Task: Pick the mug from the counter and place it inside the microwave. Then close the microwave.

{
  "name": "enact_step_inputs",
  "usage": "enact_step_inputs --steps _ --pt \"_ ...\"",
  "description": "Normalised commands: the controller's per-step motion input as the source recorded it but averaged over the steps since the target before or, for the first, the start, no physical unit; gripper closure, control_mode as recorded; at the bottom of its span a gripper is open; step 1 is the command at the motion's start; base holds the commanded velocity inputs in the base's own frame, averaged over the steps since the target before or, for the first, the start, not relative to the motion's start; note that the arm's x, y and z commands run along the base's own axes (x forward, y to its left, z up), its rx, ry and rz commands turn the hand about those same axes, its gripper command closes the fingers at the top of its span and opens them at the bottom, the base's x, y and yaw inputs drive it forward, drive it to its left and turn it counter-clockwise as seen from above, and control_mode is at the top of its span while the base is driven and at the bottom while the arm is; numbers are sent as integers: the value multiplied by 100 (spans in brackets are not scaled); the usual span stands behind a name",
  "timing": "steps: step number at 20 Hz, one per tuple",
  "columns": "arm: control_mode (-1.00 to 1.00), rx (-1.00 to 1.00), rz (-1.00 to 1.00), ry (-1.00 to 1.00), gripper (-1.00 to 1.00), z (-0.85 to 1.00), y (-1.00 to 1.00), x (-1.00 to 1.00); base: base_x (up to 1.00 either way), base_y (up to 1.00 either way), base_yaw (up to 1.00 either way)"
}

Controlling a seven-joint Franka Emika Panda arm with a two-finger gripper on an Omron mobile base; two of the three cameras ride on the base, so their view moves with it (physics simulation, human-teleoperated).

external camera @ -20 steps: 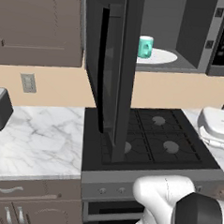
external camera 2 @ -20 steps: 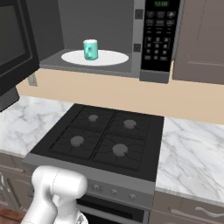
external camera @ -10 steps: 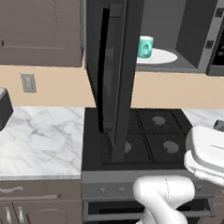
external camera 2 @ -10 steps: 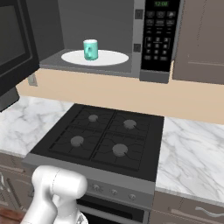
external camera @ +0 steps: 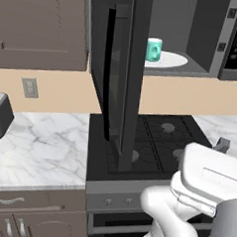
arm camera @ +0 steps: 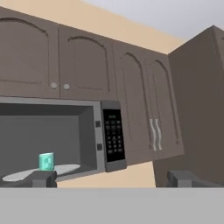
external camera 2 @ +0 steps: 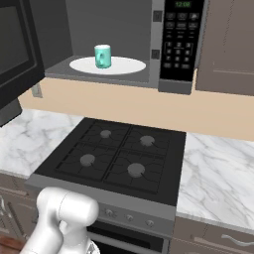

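A: Look at the gripper (arm camera: 110, 179). What is it doing?

B: Its two fingers (arm camera: 43, 178) are spread wide apart. There is nothing between them, and they touch nothing.

A: Where is the mug (external camera 2: 102, 56)?

B: It stands up straight on the white plate (external camera 2: 126, 65) inside the microwave (arm camera: 74, 138). It is well away from the gripper.

A: And the door (external camera: 118, 76)?

B: It hangs wide open, out over the black stove (external camera 2: 119, 157). The button panel (external camera 2: 179, 43) is on the right of the microwave.

A: What else is there?

B: White marble counter (external camera: 44, 148) lies on both sides of the stove. Brown cabinets (arm camera: 87, 65) sit above the microwave.
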Motion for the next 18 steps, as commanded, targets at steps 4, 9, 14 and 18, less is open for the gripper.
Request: enact_step_inputs --steps 4,9,14,18 --pt "-100 0 -10 0 -100 0 41 -1 0 0 0" --pt "-100 0 -8 0 -100 0 49 -6 0 0 0" --pt "-100 0 -2 0 -100 0 59 -7 0 0 0" --pt "-100 0 0 0 -100 -5 56 6 0 0 0"
